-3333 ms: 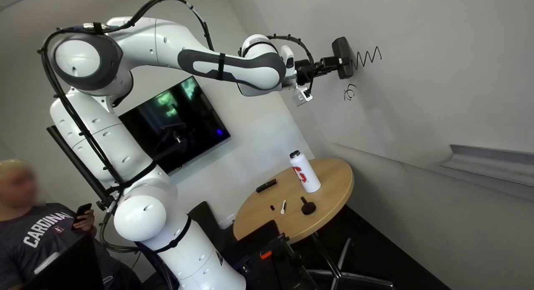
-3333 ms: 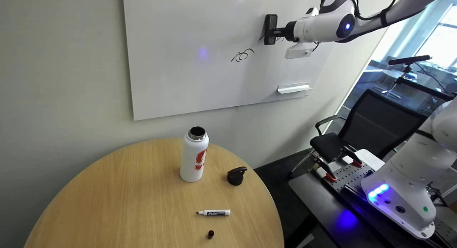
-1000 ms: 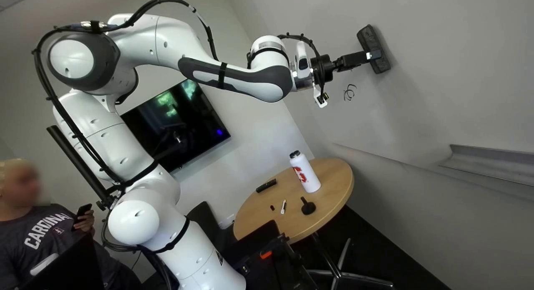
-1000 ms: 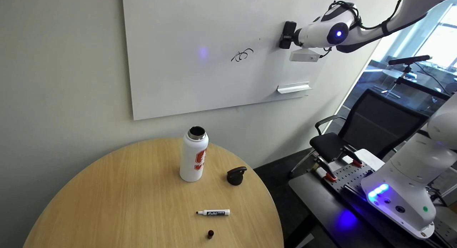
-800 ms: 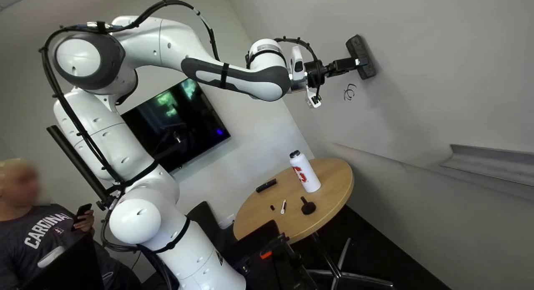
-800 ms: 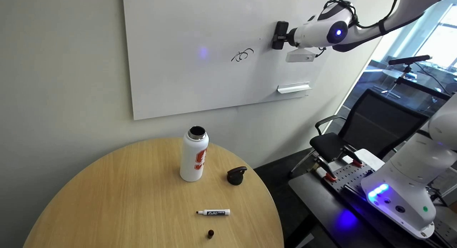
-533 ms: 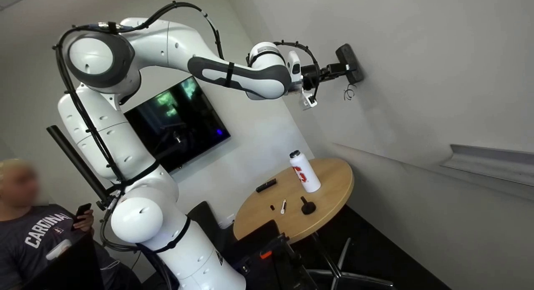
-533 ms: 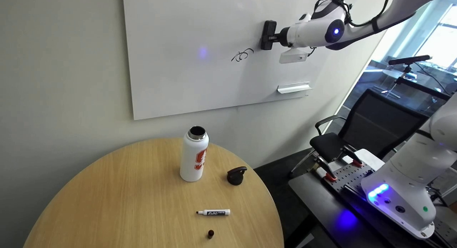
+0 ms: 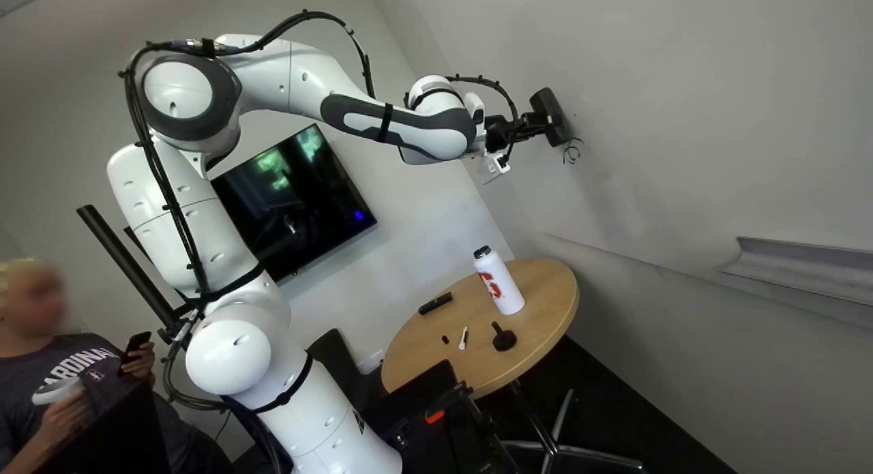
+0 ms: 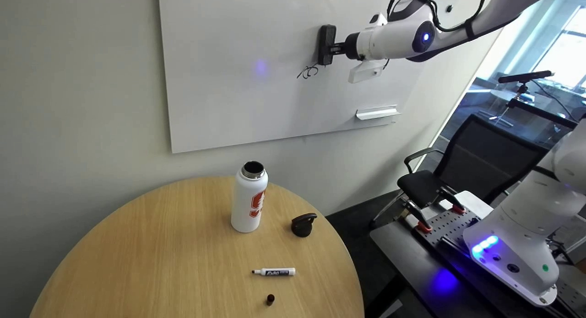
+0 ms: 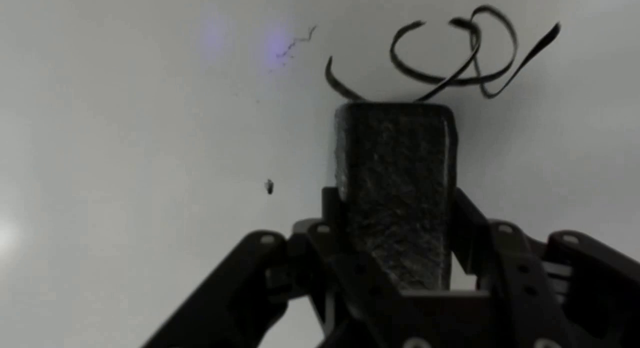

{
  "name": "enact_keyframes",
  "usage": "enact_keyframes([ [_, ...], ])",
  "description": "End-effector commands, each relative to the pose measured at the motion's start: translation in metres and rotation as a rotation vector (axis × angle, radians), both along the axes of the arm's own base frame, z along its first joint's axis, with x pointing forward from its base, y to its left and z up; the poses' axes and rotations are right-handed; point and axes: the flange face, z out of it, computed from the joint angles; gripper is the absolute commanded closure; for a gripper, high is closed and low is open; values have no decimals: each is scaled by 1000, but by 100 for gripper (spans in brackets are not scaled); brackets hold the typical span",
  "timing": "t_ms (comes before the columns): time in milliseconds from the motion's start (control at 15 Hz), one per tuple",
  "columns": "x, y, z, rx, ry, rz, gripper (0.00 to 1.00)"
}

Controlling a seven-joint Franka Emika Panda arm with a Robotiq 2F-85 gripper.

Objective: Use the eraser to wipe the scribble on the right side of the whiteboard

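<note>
Eraser (image 11: pixel 395 172) first: it sits just right of centre in the wrist view, and our hand (image 11: pixel 396 208) grasps it by its long sides. We judge that it is held this way so that its wiping face meets the board (image 11: pixel 125 152) and its full length sweeps at once. Its upper end in that frame hides part of the loop (image 11: pixel 450 81), whose strokes run on at upper right; we cannot tell whether it rubs them. Beside it, the scribble is, in our judgement, down to a speck (image 11: pixel 270 187) left of centre; the loop seems not ours to wipe, so we would lift off before smearing it. Further off, lower in an exterior view, the worktop (image 10: pixel 160 245) bears an upright bottle (image 10: pixel 247 203) and an uncapped marker (image 10: pixel 279 272), set low and aside, we suppose, to leave room for the wiping.
</note>
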Motion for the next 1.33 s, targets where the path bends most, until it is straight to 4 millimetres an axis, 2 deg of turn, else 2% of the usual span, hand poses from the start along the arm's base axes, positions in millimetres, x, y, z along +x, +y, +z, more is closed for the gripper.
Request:
enact_keyframes([
  [0,-27,-22,7,-66,146,89,72],
  [200,-70,-47,-9,-150,263,163,72],
  [333,-94,-54,-26,-198,334,234,72],
  [533,-122,-49,-56,-257,426,360,72],
  [667,-134,-43,-85,-317,493,416,72],
  [733,-120,-44,-71,-282,454,364,72],
  [800,-126,-44,-79,-288,476,373,47],
  [1133,-122,-43,-76,-283,469,367,47],
  [1200,-122,-37,-80,-272,479,405,72],
  [1267,-127,-23,-85,-263,491,481,72],
])
